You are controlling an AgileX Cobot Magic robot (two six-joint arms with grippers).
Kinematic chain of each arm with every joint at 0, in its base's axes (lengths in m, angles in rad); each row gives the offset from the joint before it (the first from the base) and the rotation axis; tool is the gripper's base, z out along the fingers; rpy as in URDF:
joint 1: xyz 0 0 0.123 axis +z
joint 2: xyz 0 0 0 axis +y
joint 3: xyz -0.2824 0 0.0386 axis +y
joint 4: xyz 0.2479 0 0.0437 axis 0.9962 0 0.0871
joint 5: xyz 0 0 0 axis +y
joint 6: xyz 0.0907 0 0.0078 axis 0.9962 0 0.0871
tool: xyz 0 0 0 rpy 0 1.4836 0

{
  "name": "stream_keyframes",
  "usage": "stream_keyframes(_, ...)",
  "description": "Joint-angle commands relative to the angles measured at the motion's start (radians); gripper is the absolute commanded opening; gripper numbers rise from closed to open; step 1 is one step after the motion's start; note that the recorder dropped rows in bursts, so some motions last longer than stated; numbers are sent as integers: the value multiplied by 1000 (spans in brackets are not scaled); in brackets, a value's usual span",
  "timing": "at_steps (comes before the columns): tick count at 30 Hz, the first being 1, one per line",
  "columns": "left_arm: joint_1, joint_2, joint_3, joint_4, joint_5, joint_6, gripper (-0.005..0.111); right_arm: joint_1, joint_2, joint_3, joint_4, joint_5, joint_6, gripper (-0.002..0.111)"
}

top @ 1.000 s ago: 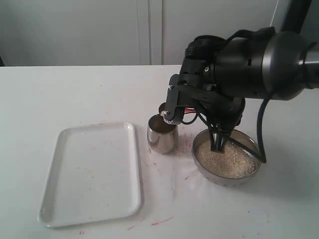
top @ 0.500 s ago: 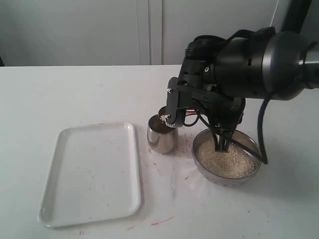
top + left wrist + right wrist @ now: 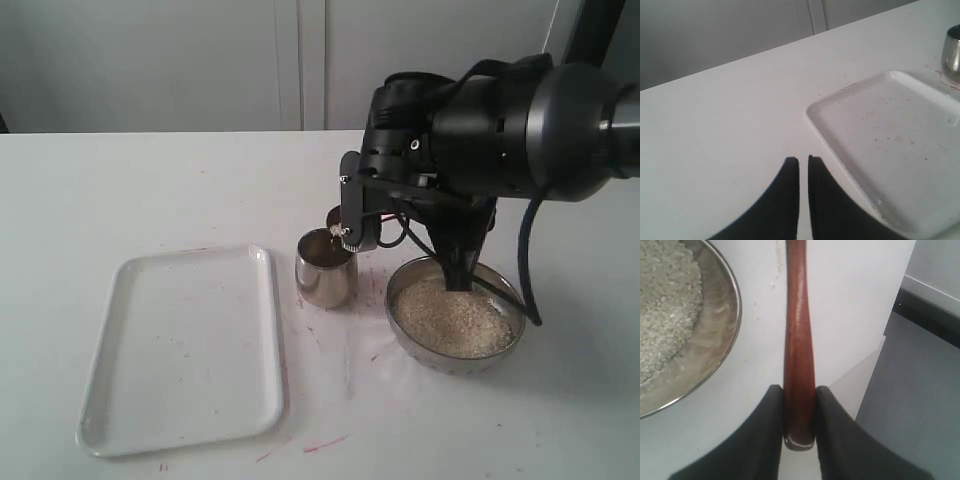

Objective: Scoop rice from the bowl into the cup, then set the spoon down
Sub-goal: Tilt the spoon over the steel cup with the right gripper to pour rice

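Note:
The steel bowl (image 3: 507, 338) holds a bed of rice (image 3: 450, 318) and stands right of the steel cup (image 3: 325, 272). My right arm (image 3: 480, 130) hangs over both. A small brown piece, apparently the spoon (image 3: 335, 214) head, shows just behind the cup's rim; the handle is hidden by the arm. In the right wrist view my right gripper (image 3: 799, 390) is shut on the end of the reddish-brown spoon (image 3: 799, 330) handle, beside the bowl (image 3: 722, 352) and rice (image 3: 665, 315). My left gripper (image 3: 803, 159) is shut on nothing, well above the table.
A white tray (image 3: 110, 390) lies left of the cup, also seen as the tray (image 3: 840, 132) beside my left gripper, with the cup (image 3: 952, 50) beyond it. The table edge (image 3: 875, 347) and the floor lie close to the right gripper.
The right arm has shifted slightly to the right, and its black tip over the bowl has risen a little. The brown spoon piece stays at the cup's rim.

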Motion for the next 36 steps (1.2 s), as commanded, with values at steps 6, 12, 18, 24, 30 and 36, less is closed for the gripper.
stream_keyframes(6, 2, 1, -5, 0, 3, 0, 14, 16, -2, -5, 16, 13, 6, 0)
stream_keyframes(12, 2, 1, -5, 0, 3, 0, 14, 43, -2, -5, 24, 13, 18, 0)
stream_keyframes(18, 2, 1, -5, 0, 3, 0, 14, 46, -2, -5, 12, 19, 6, 0)
stream_keyframes(24, 2, 1, -5, 0, 3, 0, 14, 53, -2, -5, -51, 28, -34, 0)
stream_keyframes(30, 2, 1, -5, 0, 3, 0, 14, 53, -2, -5, -85, 28, -71, 0)
stream_keyframes(36, 2, 1, -5, 0, 3, 0, 14, 53, -2, -5, -91, 25, -116, 0)
